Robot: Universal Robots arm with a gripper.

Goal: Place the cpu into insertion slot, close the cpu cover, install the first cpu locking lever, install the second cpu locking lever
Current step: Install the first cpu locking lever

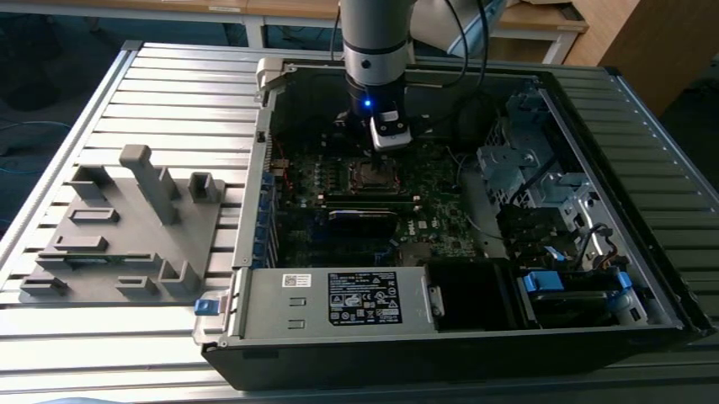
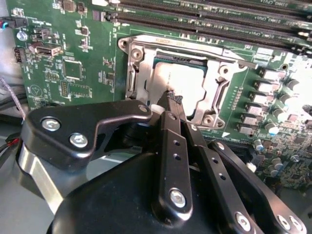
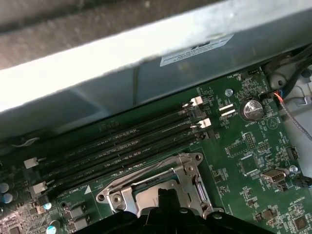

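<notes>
Surface point(image 1: 146, 67): ribbed pale metal slats, carrying a grey plastic fixture tray point(image 1: 124, 227) at the exterior view's left and the open computer case point(image 1: 472, 328) at centre.
Motherboard point(image 2: 73, 68): green, densely populated; long black memory slots point(image 3: 122, 146) run beside the socket.
Arm point(image 1: 376, 42): grey cylinder coming down from the upper middle of the exterior view, ending over the socket.
Gripper point(image 2: 170, 105): matt black linkage with silver screws; jaws drawn together to a narrow tip, nothing visibly held; tip just over the cpu in the socket.
Insertion slot point(image 2: 214, 109): square, with a silvery stamped-metal rim, centre of the second wrist view.
Cpu cover point(image 2: 141, 80): shiny metal frame with a square window, apparently lying down over the socket.
Cpu point(image 2: 183, 78): flat dull silver square, seated in the slot and showing through the window.
Step in hand: chip looks placed and cover lowered; work appears to be at the locking levers, though I cannot tell whether either thin wire lever is latched.
Next move calls for: a fine sideways-and-down push on a springy wire lever, without scraping the board.
</notes>
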